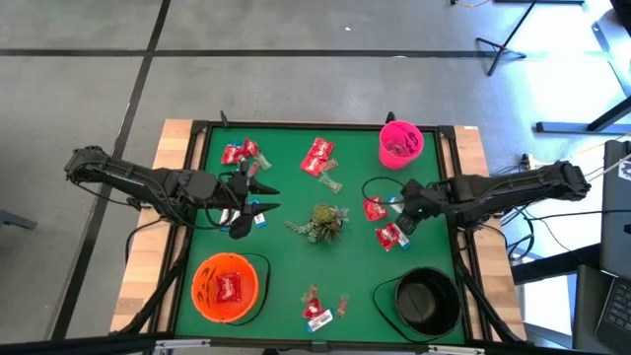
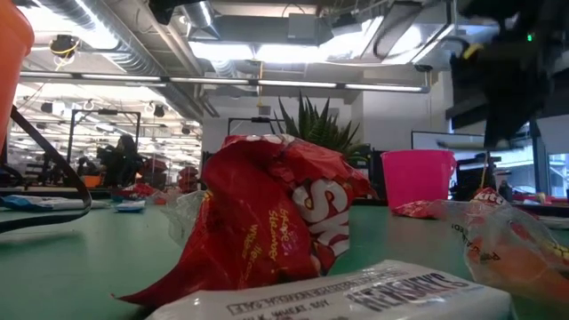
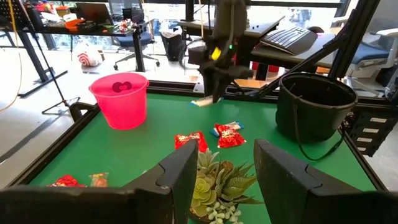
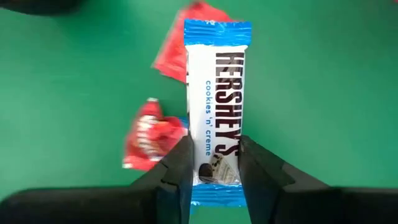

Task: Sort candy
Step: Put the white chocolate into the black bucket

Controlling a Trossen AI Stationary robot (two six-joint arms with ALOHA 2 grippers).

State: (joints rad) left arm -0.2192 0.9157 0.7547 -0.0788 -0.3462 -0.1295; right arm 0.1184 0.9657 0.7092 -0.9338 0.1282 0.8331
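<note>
From above, the right gripper (image 1: 401,209) sits over the green table (image 1: 286,256) near red packets (image 1: 391,237), between the pink bucket (image 1: 400,143) and the black bowl (image 1: 427,301). The left gripper (image 1: 258,197), fingers apart and empty, waits beside the leafy sprig (image 1: 320,222); an orange bowl (image 1: 226,287) holds one red packet.

At table height, a crumpled red packet (image 2: 267,222) lies behind a wrapper (image 2: 356,298) reading "HERSHEY'S".

The right wrist view shows the fingers (image 4: 180,168) clamped on a white-and-blue bar (image 4: 216,106) labelled "HERSHEY'S cookies 'n' creme".
</note>
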